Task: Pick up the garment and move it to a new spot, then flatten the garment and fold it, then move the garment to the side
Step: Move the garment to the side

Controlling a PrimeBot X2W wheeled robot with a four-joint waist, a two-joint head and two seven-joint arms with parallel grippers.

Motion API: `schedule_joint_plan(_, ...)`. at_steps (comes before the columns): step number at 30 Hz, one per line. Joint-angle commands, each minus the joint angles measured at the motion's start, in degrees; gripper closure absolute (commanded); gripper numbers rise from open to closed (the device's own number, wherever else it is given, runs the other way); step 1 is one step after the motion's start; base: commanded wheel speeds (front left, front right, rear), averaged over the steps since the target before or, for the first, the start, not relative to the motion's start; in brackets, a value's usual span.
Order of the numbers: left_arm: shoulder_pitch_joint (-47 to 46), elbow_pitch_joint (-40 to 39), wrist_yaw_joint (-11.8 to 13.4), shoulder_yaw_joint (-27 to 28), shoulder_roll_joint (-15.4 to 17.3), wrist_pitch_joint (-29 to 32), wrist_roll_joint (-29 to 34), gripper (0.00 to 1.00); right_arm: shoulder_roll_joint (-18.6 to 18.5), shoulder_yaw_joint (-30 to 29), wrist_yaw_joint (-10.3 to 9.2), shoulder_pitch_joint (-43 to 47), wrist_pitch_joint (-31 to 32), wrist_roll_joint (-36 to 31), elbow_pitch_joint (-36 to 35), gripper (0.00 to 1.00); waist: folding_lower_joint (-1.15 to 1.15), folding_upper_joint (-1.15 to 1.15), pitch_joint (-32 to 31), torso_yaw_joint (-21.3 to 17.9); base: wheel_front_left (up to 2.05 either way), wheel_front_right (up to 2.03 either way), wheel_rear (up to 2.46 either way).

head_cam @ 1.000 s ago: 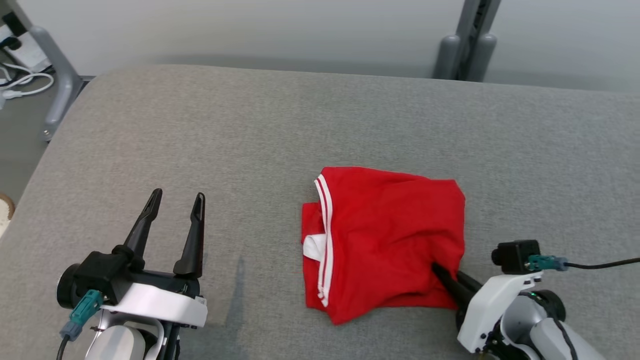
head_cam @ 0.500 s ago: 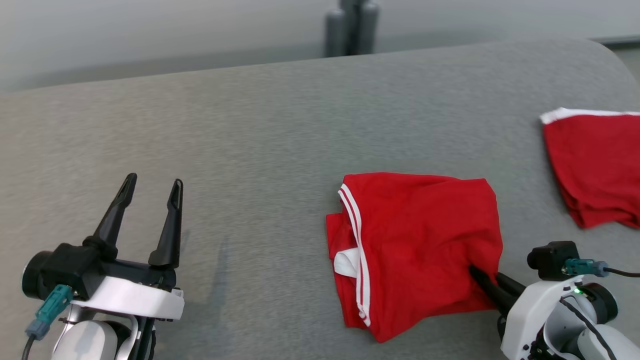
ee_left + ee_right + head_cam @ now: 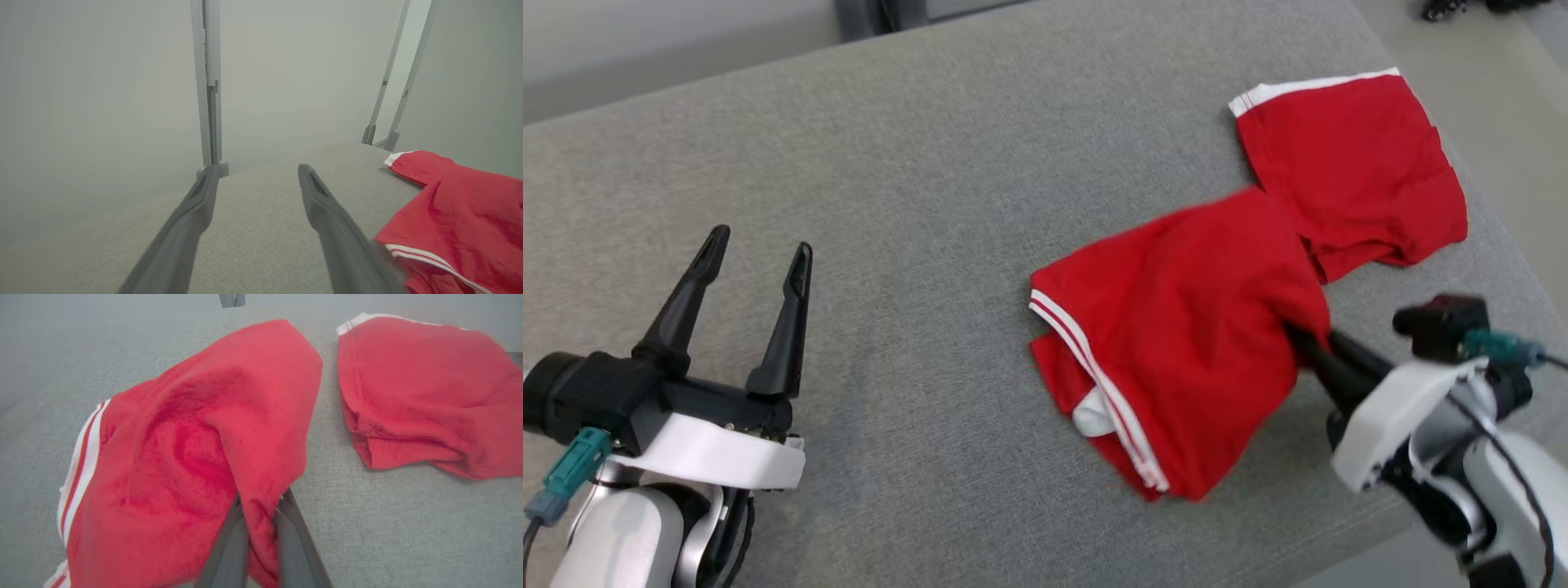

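I see one grey fabric-covered pad (image 3: 915,147) carrying it all. A red garment (image 3: 1176,327) with white side stripes lies rumpled on it, spreading left from my right claw (image 3: 1297,336). A second red garment (image 3: 1347,155), white-banded, lies just beyond that claw, with a strip of pad between the two.

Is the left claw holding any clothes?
No, the left gripper is open and empty, with a stretch of grey surface between it and the red garment.
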Motion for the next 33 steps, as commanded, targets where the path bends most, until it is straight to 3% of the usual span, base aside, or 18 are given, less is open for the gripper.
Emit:
schedule_joint_plan(1, -1.3, -0.5, -0.2, 0.1, 0.8, 0.4, 0.3, 0.00, 0.2, -0.2, -0.01, -3.1, -1.1, 0.4, 0.8, 1.00, 0.00, 0.00, 2.1, -1.5, 0.00, 0.00, 0.00)
schedule_joint_plan(10, -4.1, -3.2, -0.8, -0.5, 2.3, 1.9, 1.0, 0.00, -2.4, -1.7, -0.01, -18.9, -7.1, 4.7, 11.6, 1.00, 0.00, 0.00, 6.8, -1.3, 0.00, 0.00, 0.00)
schedule_joint_plan(21, -6.5, -5.7, -1.6, -1.9, 3.8, 4.2, 1.8, 0.00, -7.6, -4.0, -0.01, -27.5, -12.9, 9.4, 29.0, 1.00, 0.00, 0.00, 12.1, -1.4, 0.00, 0.00, 0.00)
schedule_joint_plan(22, -6.6, -5.8, -1.7, -2.0, 4.0, 4.4, 1.8, 0.00, -7.2, -3.7, -0.01, -27.9, -12.5, 10.0, 30.3, 0.73, 0.00, 0.00, 12.4, -1.5, 0.00, 0.00, 0.00)
schedule_joint_plan(24, -7.0, -6.1, -1.8, -2.1, 4.1, 4.5, 1.8, 0.00, -6.9, -3.6, -0.01, -29.0, -13.4, 10.2, 32.8, 0.00, 0.00, 0.00, 12.8, -1.8, 0.00, 0.00, 0.00)
schedule_joint_plan(33, -7.1, -5.4, -1.6, -2.6, 3.8, 4.0, 1.2, 0.00, -4.2, -5.3, -0.01, -30.9, -17.9, 10.1, 44.8, 0.00, 0.00, 0.00, 12.6, -1.4, 0.00, 0.00, 0.00)
